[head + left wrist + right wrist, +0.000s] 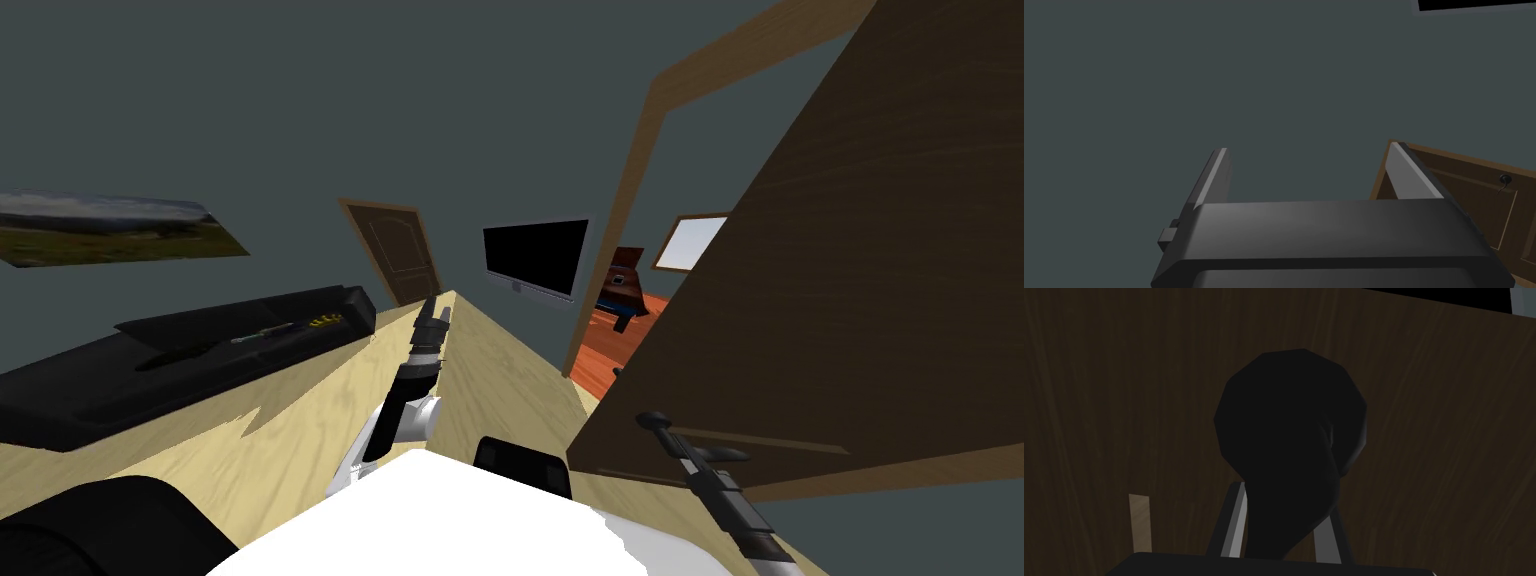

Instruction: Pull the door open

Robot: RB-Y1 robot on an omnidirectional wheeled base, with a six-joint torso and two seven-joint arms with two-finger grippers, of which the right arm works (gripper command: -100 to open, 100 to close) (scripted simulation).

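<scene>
A dark brown wooden door (850, 300) stands swung partly open on my right, its leaf slanting across the head view. Its black lever handle (655, 420) sits near the door's lower edge. My right gripper (672, 438) reaches up to it from the bottom right. In the right wrist view the black handle (1289, 418) looms large against the door (1124, 388), and my right gripper (1284, 503) is shut on its stem, one finger pressing each side. My left gripper (435, 312) is held forward over the floor, and the left wrist view shows this gripper (1309, 150) open and holding nothing.
The light brown door frame (620, 220) opens onto a room with an orange floor (620, 345). A black screen (535, 255) hangs on the grey wall beside a second, shut brown door (395, 250). A long black couch (200, 350) lies on the left.
</scene>
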